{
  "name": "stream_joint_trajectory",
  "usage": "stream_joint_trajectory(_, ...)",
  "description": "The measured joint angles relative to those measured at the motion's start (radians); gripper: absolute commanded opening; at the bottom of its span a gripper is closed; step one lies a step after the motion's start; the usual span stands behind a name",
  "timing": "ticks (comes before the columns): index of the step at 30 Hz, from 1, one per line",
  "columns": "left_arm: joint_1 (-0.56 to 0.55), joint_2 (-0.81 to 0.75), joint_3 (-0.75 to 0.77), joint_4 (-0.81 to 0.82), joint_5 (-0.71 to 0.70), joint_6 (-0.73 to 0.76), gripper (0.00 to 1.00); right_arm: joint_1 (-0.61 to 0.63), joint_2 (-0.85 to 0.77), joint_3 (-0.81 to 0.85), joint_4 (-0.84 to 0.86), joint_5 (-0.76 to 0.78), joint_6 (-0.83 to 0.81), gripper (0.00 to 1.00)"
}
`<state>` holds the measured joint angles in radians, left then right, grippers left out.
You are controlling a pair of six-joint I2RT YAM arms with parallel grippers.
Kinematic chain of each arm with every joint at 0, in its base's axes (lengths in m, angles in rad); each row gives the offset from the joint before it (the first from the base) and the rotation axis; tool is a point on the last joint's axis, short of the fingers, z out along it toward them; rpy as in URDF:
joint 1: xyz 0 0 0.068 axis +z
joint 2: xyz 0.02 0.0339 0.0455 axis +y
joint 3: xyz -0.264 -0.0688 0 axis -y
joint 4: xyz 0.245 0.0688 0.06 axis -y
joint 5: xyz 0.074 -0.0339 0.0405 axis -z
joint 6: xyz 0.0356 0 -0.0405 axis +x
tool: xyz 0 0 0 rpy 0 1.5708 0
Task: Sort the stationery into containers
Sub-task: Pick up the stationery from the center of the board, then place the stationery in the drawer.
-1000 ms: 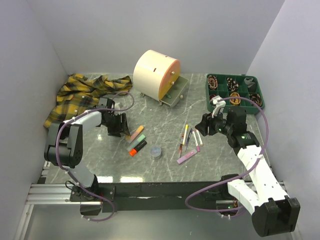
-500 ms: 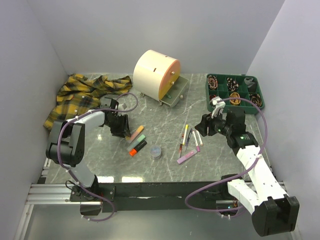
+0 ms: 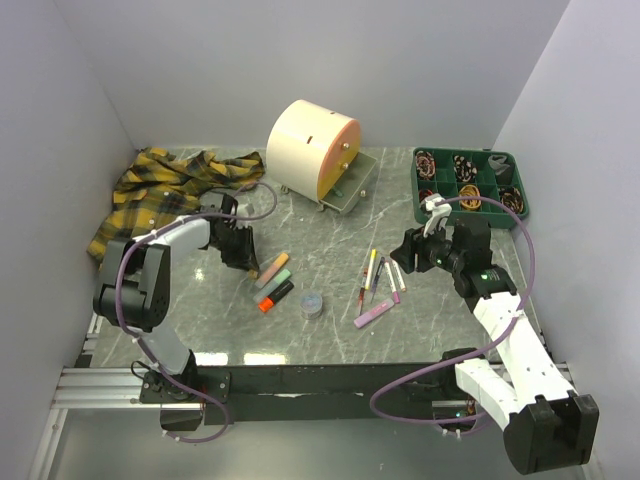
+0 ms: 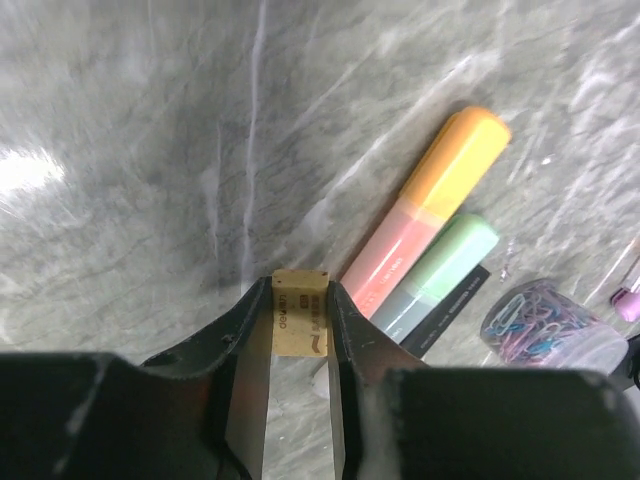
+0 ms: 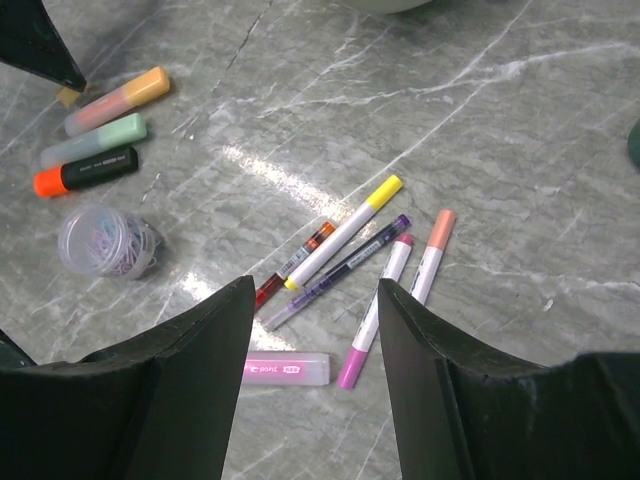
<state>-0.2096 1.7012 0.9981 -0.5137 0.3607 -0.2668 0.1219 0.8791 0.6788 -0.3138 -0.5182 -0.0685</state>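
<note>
My left gripper (image 4: pixel 300 297) (image 3: pixel 249 264) is shut on a small yellow eraser (image 4: pixel 300 314) that rests on the marble table. Just right of it lie an orange-and-pink highlighter (image 4: pixel 432 203), a green one (image 4: pixel 441 264) and a black one with an orange-red cap (image 3: pixel 276 297). A round clear tin of paper clips (image 3: pixel 313 304) sits below them. My right gripper (image 5: pixel 312 290) (image 3: pixel 412 250) hangs open over several thin pens (image 5: pixel 345 232) and a pink case (image 5: pixel 285 368), touching none. The cream cabinet (image 3: pixel 310 147) has its drawer (image 3: pixel 352 190) pulled out. The green tray (image 3: pixel 417 192) is at the back right.
A yellow-black plaid cloth (image 3: pixel 160 190) lies bunched at the back left, close behind my left arm. The green tray's compartments hold coiled bands. Grey walls close in the table on three sides.
My left gripper has shifted slightly right toward the highlighters and its jaws have closed in onto the eraser. The right arm has not moved.
</note>
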Motion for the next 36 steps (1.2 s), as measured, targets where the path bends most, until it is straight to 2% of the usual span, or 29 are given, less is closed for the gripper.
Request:
stream_joint_trajectory(10,-0.024,-0.009,0.205,-0.082,0.027,0.125,0.01,0.0,0.0,0.0,0.0,0.006,-0.006,0.61)
stream_joint_trajectory(19,-0.215,-0.043,0.401,-0.103,0.063,0.284,0.01,0.0,0.003,0.0,0.001,0.019,-0.031,0.6)
stream_joint_trajectory(23,-0.3,-0.076,0.405,-0.071,0.061,0.353,0.01,0.0,0.002,0.0,0.004,0.031,-0.036,0.6)
stream_joint_trajectory(28,-0.377,-0.091,0.403,0.05,0.058,0.443,0.01,0.0,-0.004,0.0,0.009,0.048,-0.042,0.6)
stream_joint_trajectory(36,-0.473,0.05,0.525,0.164,-0.025,0.621,0.01,0.0,-0.01,0.0,0.018,0.061,-0.05,0.6)
